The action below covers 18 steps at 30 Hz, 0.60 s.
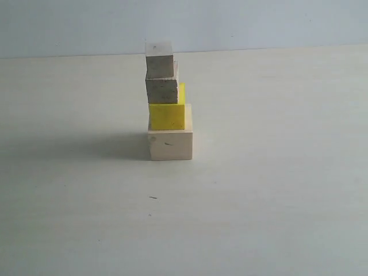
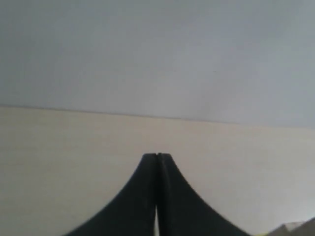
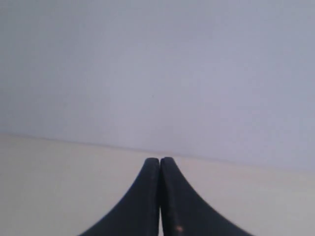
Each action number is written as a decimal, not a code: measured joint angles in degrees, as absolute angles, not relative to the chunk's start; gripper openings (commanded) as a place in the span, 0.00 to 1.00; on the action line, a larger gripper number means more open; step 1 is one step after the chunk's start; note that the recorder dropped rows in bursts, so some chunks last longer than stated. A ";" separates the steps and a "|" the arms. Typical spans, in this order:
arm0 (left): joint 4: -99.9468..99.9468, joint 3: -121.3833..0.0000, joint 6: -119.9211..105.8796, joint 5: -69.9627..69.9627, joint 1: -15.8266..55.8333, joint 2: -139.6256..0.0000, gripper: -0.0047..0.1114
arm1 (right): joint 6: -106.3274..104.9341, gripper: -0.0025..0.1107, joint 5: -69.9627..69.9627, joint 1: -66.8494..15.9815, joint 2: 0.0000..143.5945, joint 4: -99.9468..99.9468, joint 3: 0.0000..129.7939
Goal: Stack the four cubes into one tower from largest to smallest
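In the exterior view the tower stands in one column near the table's middle. The large pale wood cube (image 1: 170, 144) is at the bottom, with the bright yellow cube (image 1: 167, 115) on it. Above that sits the grainy grey-tan wood cube (image 1: 161, 89), topped by the tiny pale wood cube (image 1: 159, 59). Neither arm shows in the exterior view. My left gripper (image 2: 157, 156) is shut with nothing between its black fingers, facing bare table and wall. My right gripper (image 3: 160, 160) is likewise shut and empty. The cubes are out of the right wrist view.
The pale table (image 1: 276, 190) meets a light grey wall (image 1: 259, 23) at the back. A small dark mark (image 1: 153, 198) lies on the table in front of the tower. A blurred yellowish and grey shape (image 2: 295, 229) shows at one corner of the left wrist view.
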State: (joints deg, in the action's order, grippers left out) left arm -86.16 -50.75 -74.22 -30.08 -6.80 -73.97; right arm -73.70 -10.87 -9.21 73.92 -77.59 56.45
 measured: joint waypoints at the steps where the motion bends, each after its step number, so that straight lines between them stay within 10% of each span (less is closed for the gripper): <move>1: -88.15 -49.47 -76.20 -27.34 -6.89 -71.67 0.04 | -75.17 0.02 -10.14 -9.21 71.38 -77.59 56.20; 18: -92.11 -41.72 -86.92 -3.68 -6.89 -39.43 0.04 | -89.57 0.02 -3.04 -9.21 42.15 -77.59 50.09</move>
